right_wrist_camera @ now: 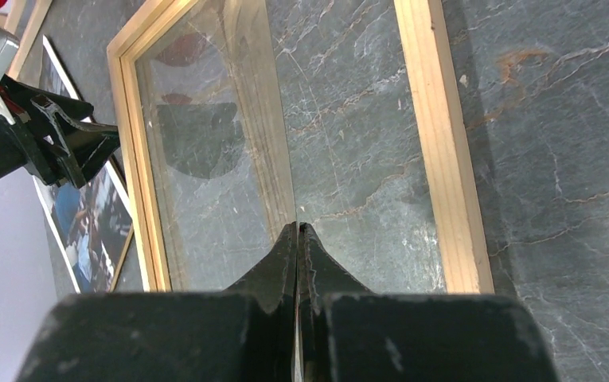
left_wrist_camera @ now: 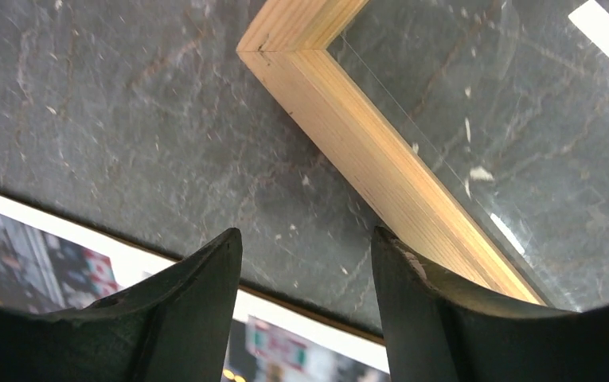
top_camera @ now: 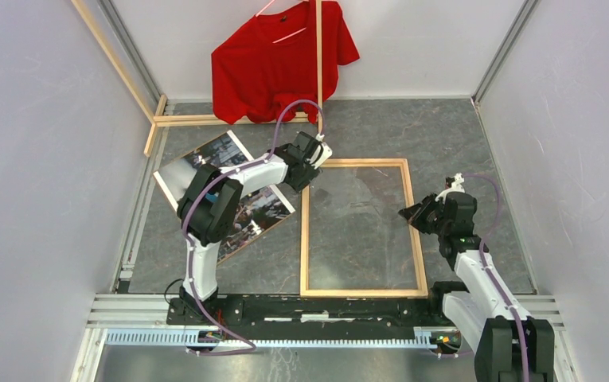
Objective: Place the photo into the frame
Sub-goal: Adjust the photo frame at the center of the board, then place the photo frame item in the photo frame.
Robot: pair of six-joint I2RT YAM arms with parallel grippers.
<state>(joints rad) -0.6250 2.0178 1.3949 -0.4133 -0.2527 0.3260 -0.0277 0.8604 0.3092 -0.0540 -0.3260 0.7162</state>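
Right gripper (right_wrist_camera: 297, 227), fingers pressed together and holding nothing, hangs over the right part of the frame (top_camera: 365, 293). The frame lies flat on the table (top_camera: 484, 143), whose surface shows through its clear pane. Left of the frame and apart from it, the photo (top_camera: 263, 208) lies face up and skewed, partly hidden beneath the left arm. Left gripper (left_wrist_camera: 307, 239), fingers spread and empty, hovers over bare table between the photo's white border and the frame's far left corner. Beyond lie loose slats (top_camera: 197, 120), and a red shirt (top_camera: 277, 64) hangs at the back wall.

Risks, as judged:
- The photo lies flat, so a finger likely finds little edge to catch. A pinch may slip off, crease the border or scuff the glossy face.
- Sliding the photo under pressure may buckle the sheet against the frame's raised rail.
- The print sits askew to the opening and looks only slightly smaller. A corner may ride up on a rail and leave the print cocked.
- A sweep of the left arm may nudge the frame.
- The right gripper, if lowered, may bear on the pane.

Writing: none readable. Small sign-like patches in the print, seen from the left wrist, are too blurred to read. No brand or label shows on frame, arms or shirt.
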